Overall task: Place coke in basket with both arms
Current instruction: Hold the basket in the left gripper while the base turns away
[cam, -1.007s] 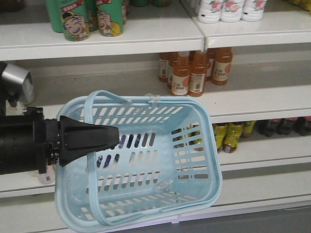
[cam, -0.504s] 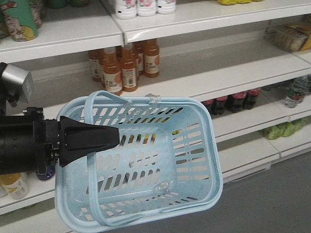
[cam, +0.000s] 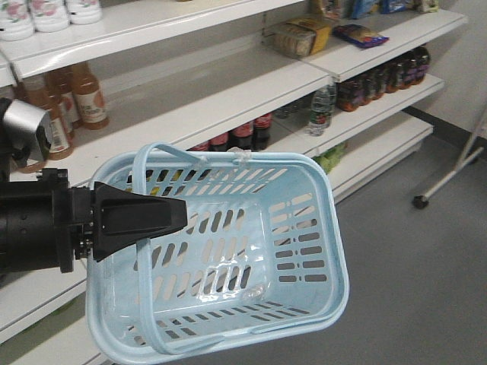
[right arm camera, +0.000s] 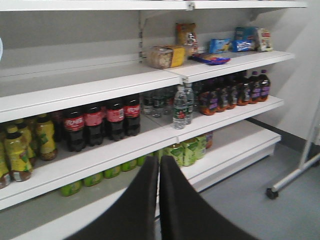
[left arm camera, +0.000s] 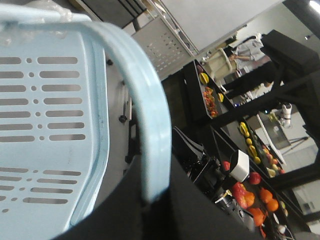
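**Basket clamped on the left, coke on the shelf**

On my left wrist feed, the left gripper [left arm camera: 152, 200] is clamped on 1 pale-blue handle [left arm camera: 147, 115] of the basket [left arm camera: 50, 110]. The handle curves down and disappears between the black fingers.

From the front camera, the basket [cam: 304, 251] hangs tilted off that arm, its open mouth turned toward the lens. The slotted walls and bottom are in full view. The second handle [cam: 190, 346] lies along the near rim.

The right gripper [right arm camera: 159, 200] points at the shelving. Its 2 black fingers are drawn together with only a hairline seam between them, and they are not touching anything.

The coke [right arm camera: 94, 124] stands upright on the middle shelf [right arm camera: 100, 160], in a row of 4 dark bottles with red labels, well apart from both grippers. Yellow-labelled bottles [right arm camera: 17, 152] stand just to its left and clear water bottles [right arm camera: 180, 107] to its right. Green packs [right arm camera: 187, 150] sit on the shelf below.

In the front view, the same red-capped bottles [cam: 242, 137] show just beyond the basket's far rim. A castor leg [cam: 449, 179] stands on the grey floor at the right.
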